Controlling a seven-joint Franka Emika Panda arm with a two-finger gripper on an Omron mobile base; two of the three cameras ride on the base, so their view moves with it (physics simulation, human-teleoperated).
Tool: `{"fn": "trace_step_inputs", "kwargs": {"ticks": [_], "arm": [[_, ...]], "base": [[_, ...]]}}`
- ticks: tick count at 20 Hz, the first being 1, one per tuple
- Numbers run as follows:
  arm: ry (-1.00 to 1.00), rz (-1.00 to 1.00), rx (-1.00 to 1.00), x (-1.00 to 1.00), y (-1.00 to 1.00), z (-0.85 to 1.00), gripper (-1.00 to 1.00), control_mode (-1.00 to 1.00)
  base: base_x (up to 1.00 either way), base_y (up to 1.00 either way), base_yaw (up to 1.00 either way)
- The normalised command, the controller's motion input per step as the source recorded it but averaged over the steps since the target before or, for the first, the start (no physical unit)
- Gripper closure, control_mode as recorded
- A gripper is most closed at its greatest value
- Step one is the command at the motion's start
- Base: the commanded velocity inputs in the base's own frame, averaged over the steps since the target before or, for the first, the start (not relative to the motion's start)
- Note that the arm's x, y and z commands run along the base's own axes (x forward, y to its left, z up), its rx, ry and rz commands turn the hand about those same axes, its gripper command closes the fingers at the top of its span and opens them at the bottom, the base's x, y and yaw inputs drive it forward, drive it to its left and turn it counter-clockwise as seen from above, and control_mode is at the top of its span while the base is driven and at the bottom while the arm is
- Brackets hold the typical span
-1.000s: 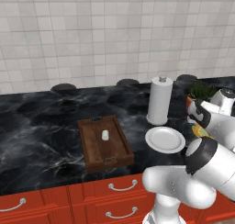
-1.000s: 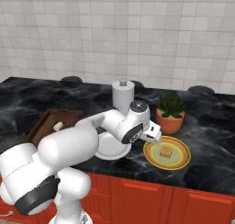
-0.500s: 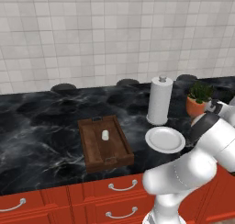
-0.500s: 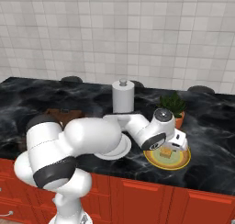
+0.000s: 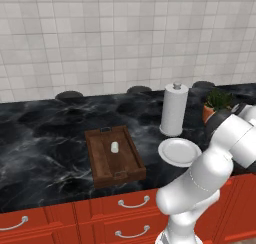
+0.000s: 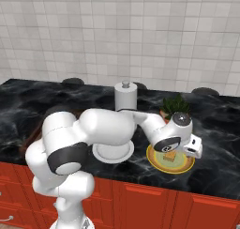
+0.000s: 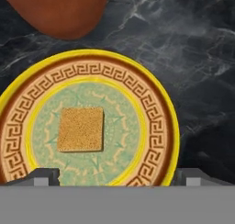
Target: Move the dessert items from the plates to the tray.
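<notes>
Gripper [image 7: 114,175] hangs over the yellow plate [image 7: 158,103], its two dark fingertips [image 7: 41,176] spread wide apart, one near each side of the plate's near rim, with nothing between them. One brown-tan dessert block [image 7: 81,129] lies flat on the plate's greenish centre, just ahead of the fingertips and apart from both. Beyond the plate, farther from the gripper, stands one terracotta plant pot [image 7: 59,9].

From the right base view, the gripper [image 6: 180,150] sits above the yellow plate [image 6: 183,166], with the block [image 6: 170,155] partly seen beneath it. One plain white plate [image 6: 112,153] lies beside it, bare, and one paper towel roll [image 6: 125,96] stands behind.

Well away from the gripper, one dark wooden tray [image 5: 115,158] holds one white marshmallow-like piece [image 5: 114,147]. So there are two plates, two dessert pieces and one tray on the black marble counter [image 5: 45,133].
</notes>
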Motion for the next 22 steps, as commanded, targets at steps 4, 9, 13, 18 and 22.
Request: {"fn": "trace_step_inputs", "kwargs": {"ticks": [4, 9, 13, 18, 22], "arm": [[0.0, 0.0, 0.0, 0.33, 0.05, -0.08, -1.0, -1.0], [0.02, 0.0, 0.0, 0.38, 0.32, -0.14, -1.0, -1.0], [0.01, 0.0, 0.0, 0.14, 0.18, -0.14, -1.0, -1.0], [0.02, 0.0, 0.0, 0.0, 0.01, -0.14, -1.0, -1.0], [0.04, 0.0, 0.0, 0.0, 0.21, -0.35, -1.0, -1.0]], "base": [[0.0, 0.0, 0.0], [0.0, 0.0, 0.0], [0.0, 0.0, 0.0], [0.0, 0.0, 0.0], [0.0, 0.0, 0.0]]}}
